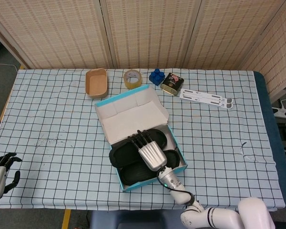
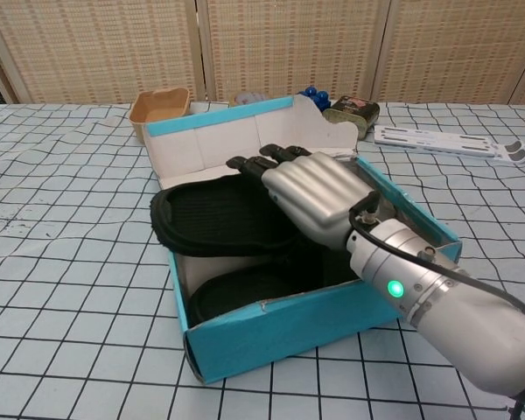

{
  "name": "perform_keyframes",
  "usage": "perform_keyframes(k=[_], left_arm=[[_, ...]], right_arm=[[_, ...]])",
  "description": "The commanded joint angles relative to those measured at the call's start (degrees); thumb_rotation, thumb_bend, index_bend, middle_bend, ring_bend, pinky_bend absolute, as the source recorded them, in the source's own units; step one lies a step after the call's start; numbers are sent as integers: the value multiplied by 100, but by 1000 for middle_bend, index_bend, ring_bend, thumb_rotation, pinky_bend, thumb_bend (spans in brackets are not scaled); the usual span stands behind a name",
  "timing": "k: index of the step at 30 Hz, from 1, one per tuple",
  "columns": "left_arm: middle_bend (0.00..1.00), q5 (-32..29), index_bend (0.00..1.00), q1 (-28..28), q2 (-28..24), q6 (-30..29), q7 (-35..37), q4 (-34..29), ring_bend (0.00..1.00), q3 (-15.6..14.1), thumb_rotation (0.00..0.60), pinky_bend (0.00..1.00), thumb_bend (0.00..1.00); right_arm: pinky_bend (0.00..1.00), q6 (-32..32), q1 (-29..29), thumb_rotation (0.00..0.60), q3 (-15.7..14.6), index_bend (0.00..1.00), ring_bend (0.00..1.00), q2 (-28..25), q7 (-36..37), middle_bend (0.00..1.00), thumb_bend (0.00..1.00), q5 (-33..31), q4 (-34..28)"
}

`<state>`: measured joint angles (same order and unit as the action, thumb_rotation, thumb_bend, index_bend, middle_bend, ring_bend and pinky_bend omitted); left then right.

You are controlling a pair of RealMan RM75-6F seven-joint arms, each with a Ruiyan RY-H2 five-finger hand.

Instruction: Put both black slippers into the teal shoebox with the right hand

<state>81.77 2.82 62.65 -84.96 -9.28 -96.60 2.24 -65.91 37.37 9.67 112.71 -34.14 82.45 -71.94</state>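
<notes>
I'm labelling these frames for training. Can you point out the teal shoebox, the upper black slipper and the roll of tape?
teal shoebox (image 2: 280,337): chest view, on its near outer wall.
upper black slipper (image 2: 214,219): chest view, on its ribbed footbed.
roll of tape (image 1: 132,78): head view, on its top face.

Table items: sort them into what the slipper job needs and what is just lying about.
Job:
- teal shoebox
- upper black slipper
- lower black slipper
- right hand

Lying about:
- tan tray
- tape roll
- blue toy
- small tin
- white strip
</notes>
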Motion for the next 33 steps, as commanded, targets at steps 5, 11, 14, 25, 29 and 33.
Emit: perform_keyframes(k=[5,11,14,25,29,33], left_arm=[[223,-25,350,5,7,10,-25,-2,245,8,600,480,490],[223,-54,350,14,15,30,-35,7,244,15,600,480,490],[223,-89,350,19,15,50,-17,18,244,26,600,480,490],[223,-125,350,39,25,97,-42,25,244,27,600,480,490],[223,-119,350,37,18,93,-30,20,245,23,600,480,490],[223,-103,350,31,9,77,-4,13,244,20,600,479,490]], right_arm=[[61,161,-86,600,169,12,0,-636,-163,80,106,-364,-971],[58,396,-122,600,204,12,0,-1158,-40,81,106,-704,-1875],[58,644,-109,600,238,12,0,-1506,54,80,106,-1023,-2451],[202,653,61,600,384,246,156,-1471,818,265,144,-989,-2874],[357,499,144,600,311,550,327,-1133,1052,434,394,-654,-2545],[494,507,261,600,254,708,472,-798,1189,556,587,-542,-2126]])
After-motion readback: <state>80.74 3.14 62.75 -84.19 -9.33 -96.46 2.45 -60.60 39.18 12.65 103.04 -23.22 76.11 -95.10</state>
